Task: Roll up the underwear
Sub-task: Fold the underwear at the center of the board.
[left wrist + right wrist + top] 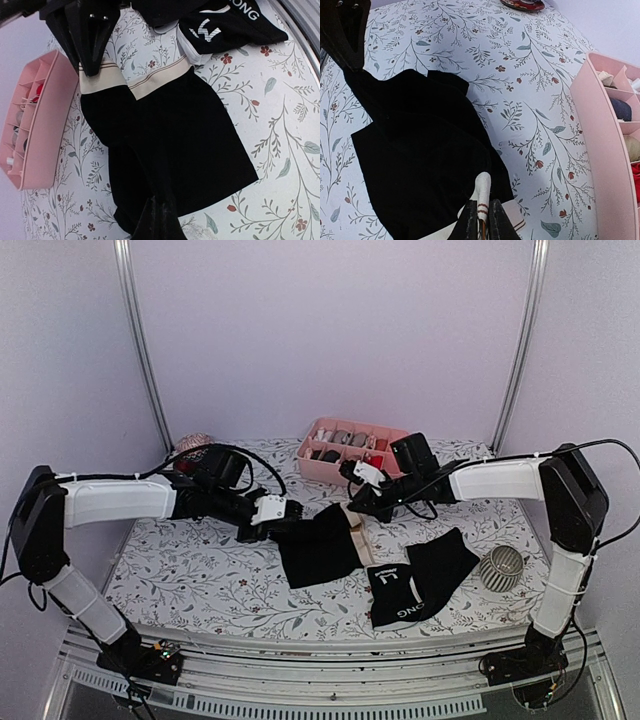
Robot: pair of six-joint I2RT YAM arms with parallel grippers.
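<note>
- Lavender walls (330,330) enclose the table on three sides. A floral cloth (190,575) covers the work surface up to the near rail.
- Beige-band brief (318,552): its front half lies at the centre of the cloth and its back half is held up by both grippers, with its waistband toward the back right and its black lower edge toward the left arm.
- Left gripper (288,528): clenched on the black lower edge of this brief, raised well above the cloth.
- Right gripper (481,220): fingers pinched together on the beige waistband, which bunches up between them.
- Lettered brief (400,592): lies crumpled near the front edge, just right of the beige-band brief. Whether the two touch cannot be told.
- Pink tray (325,470): stands at the back edge, close behind the right gripper.
- Ribbed cup (501,566): rests near the right edge, apart from the lettered brief.
- Open room: bare cloth runs from the beige-band brief's left side to the table's left edge, and along the front strip below it.
</note>
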